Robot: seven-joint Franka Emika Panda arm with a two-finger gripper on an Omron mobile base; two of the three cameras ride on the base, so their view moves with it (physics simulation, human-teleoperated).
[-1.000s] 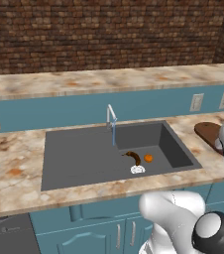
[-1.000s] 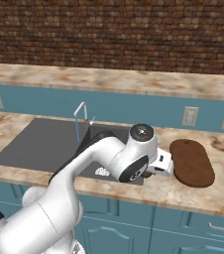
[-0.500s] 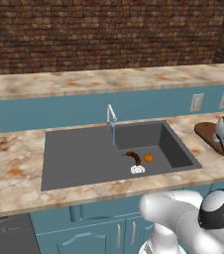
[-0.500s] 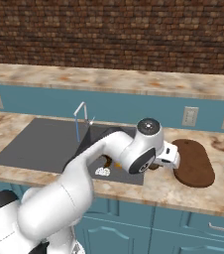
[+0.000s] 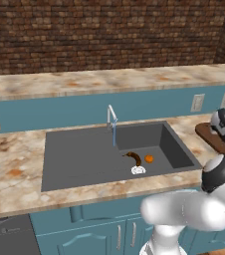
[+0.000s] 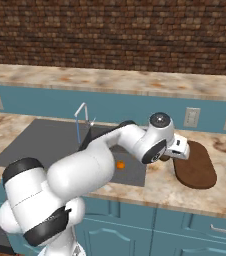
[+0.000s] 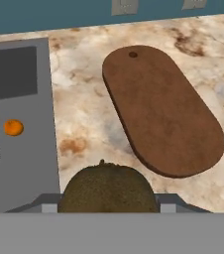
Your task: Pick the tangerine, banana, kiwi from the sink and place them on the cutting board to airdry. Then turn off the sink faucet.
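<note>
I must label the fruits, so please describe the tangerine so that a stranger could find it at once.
Look into the dark grey sink, at its right part near the white drain. The tangerine is the small bright orange ball there; the banana beside it is a dark brown, curved crescent.

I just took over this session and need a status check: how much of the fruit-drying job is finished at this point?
Nothing is on the cutting board yet. In hand: the gripper holds the kiwi over the counter, between sink and board. Left: set the kiwi down, then fetch the tangerine and banana, both in the basin near the drain. The sink faucet is running, so it needs shutting off last.
</note>
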